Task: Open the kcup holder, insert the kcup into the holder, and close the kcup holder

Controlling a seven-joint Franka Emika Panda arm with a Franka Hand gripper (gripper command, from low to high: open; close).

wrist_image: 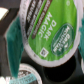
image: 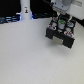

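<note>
Filling most of the wrist view, the kcup [wrist_image: 47, 37] sits right under the camera, its green foil lid with "DARK MAGIC" lettering turned toward the lens. Teal shapes flank it on both sides; we take these for the claw fingers, but we cannot tell from this view whether they clamp the cup or merely stand beside it. Below the cup, dark rounded openings show, likely cup slots of the kcup holder [image: 61, 31]. In the exterior view the holder stands at the upper right of the frame on the white surface [image: 30, 57], drawer pulled out toward us with several cups visible in it, and the claw [image: 62, 14] hangs directly over it, its opening hidden. We judge the insert step under way, drawer still to be closed. A white bottle-like object [image: 25, 9] stands at upper left, well apart. Handling note: cup is light, thin-walled and slightly yielding, foil lid puncturable; grip the stiff rim below the lid, gently.
</note>
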